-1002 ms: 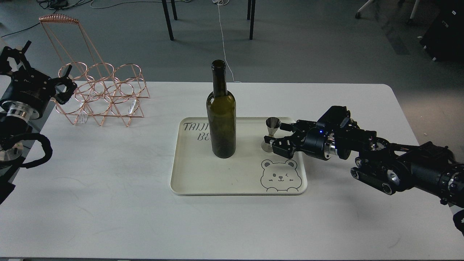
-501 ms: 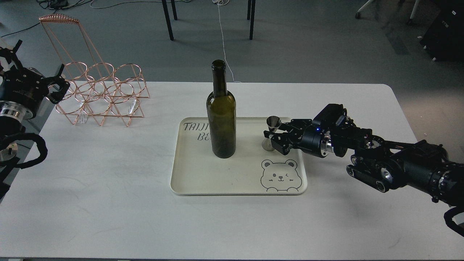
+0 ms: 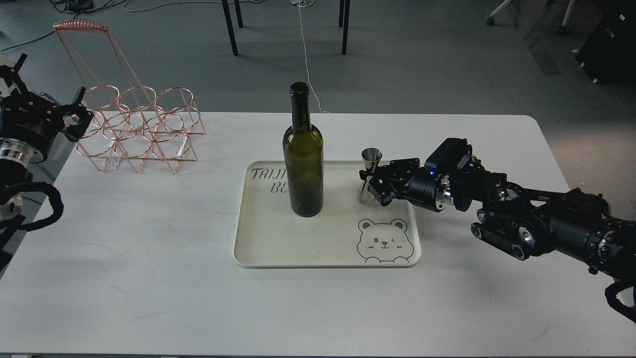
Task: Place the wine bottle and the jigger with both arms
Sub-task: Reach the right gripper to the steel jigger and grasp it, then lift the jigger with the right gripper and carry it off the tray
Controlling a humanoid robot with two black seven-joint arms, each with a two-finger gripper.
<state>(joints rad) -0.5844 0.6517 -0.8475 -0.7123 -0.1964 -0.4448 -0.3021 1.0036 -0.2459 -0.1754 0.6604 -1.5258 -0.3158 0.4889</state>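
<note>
The wine bottle (image 3: pixel 303 164), dark olive green and unlabelled, stands upright on the left part of a cream tray (image 3: pixel 278 248). The jigger (image 3: pixel 370 158), small and silver, is at the tray's back right. My right gripper (image 3: pixel 370 182) comes in from the right and is shut on the jigger's narrow waist. The jigger stands upright with its base just above the tray. My left gripper (image 3: pixel 74 115) is at the far left edge beside the wire rack. Its fingers are spread, it holds nothing, and it is far from the bottle.
A copper wire bottle rack (image 3: pixel 139 127) with a tall handle stands at the table's back left, right next to my left gripper. The tray has a bear drawing (image 3: pixel 382 241) at its front right. The white table (image 3: pixel 149 278) ends just beyond the rack.
My right gripper has closed on the jigger's waist and raised it slightly, moving a little left. My left arm has drawn back only slightly towards the left edge.
</note>
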